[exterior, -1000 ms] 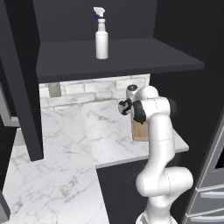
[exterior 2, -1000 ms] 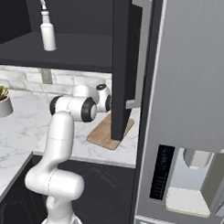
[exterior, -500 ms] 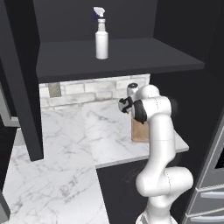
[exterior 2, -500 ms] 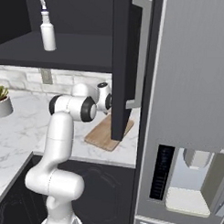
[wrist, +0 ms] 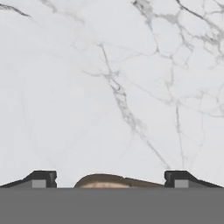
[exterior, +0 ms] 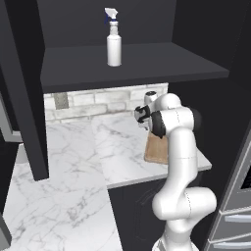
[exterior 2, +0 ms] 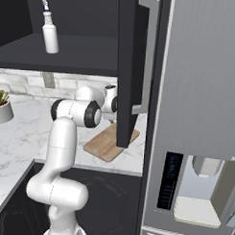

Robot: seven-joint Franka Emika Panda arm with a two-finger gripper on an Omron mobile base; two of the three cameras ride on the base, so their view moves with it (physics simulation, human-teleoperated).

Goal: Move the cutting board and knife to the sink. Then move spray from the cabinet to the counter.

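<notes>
your gripper point(wrist: 109, 183) hangs wide open and empty over the counter point(wrist: 109, 87); the cutting board point(wrist: 114, 180) lies just below its tips (only one rounded corner showing).

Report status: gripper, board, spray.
Gripper open, empty, above the counter. Board flat on the counter by the cabinet door; its edge shows between the fingertips. Spray upright on the cabinet shelf. Nothing in the way.
</notes>
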